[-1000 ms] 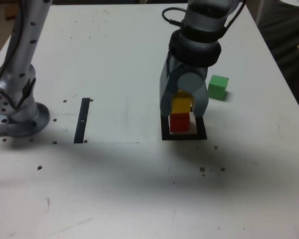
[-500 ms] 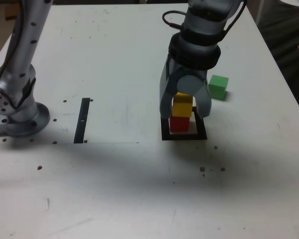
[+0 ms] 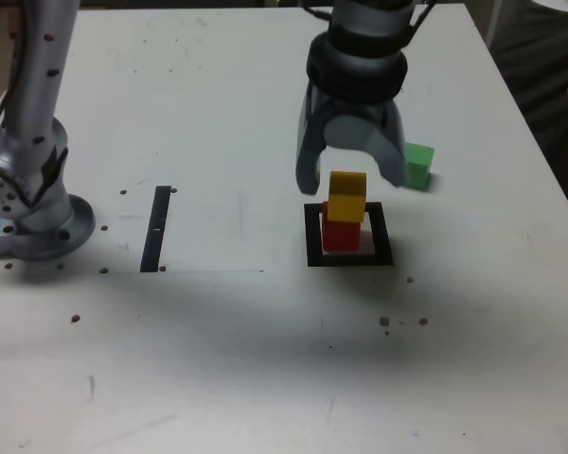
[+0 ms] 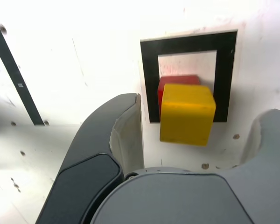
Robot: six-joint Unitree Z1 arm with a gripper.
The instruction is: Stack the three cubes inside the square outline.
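Observation:
A yellow cube (image 3: 347, 195) (image 4: 186, 113) rests on a red cube (image 3: 340, 235) (image 4: 177, 82) inside the black square outline (image 3: 311, 234) (image 4: 150, 77). Both stand free. My gripper (image 3: 351, 175) hangs just above and behind the yellow cube, open, its two grey fingers (image 4: 119, 128) spread wide on either side and touching nothing. The green cube (image 3: 417, 165) lies on the table behind the outline, toward the exterior view's right, partly hidden by one finger.
A narrow black strip (image 3: 157, 228) (image 4: 15, 74) lies on the white table at the exterior view's left. The arm's grey base (image 3: 33, 213) stands at the far left edge. Small dark specks dot the table near the front.
The gripper let go of the yellow cube, its fingers spreading wide, and rose up and back. The yellow cube stays on the red one.

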